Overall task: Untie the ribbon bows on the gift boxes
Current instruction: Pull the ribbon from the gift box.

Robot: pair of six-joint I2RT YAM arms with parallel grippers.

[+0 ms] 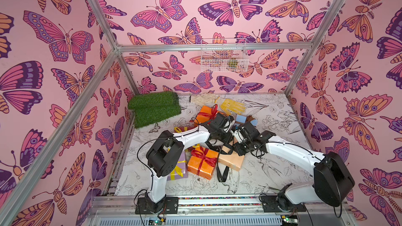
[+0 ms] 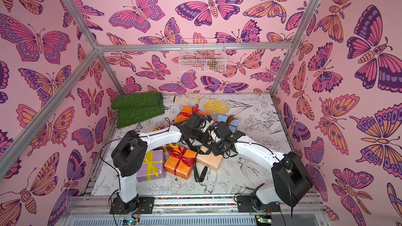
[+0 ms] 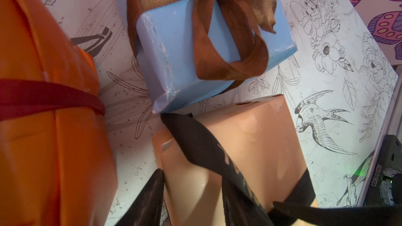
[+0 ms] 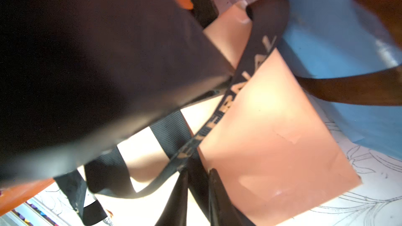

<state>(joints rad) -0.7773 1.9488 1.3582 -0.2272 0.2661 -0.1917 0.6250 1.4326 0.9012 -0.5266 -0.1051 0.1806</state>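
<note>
Your right gripper (image 4: 196,194) is closing on the black ribbon (image 4: 245,79), right between its fingertips, with the peach box (image 4: 272,138) just beyond. I cannot tell what your left gripper (image 3: 202,205) holds. The ribbon is likely soft, light and slick, so take a free tail.

Both top views looked steeply down from above the table's (image 1: 272,170) front edge. Both wrist views closely framed the peach paper-wrapped box (image 3: 250,140).

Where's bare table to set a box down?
Free: floral-print tabletop between the peach paper box and the right wall; the strip along the metal front rail. Crowded: centre, around the orange red-bowed box; back-left, by the green turf mat.
</note>
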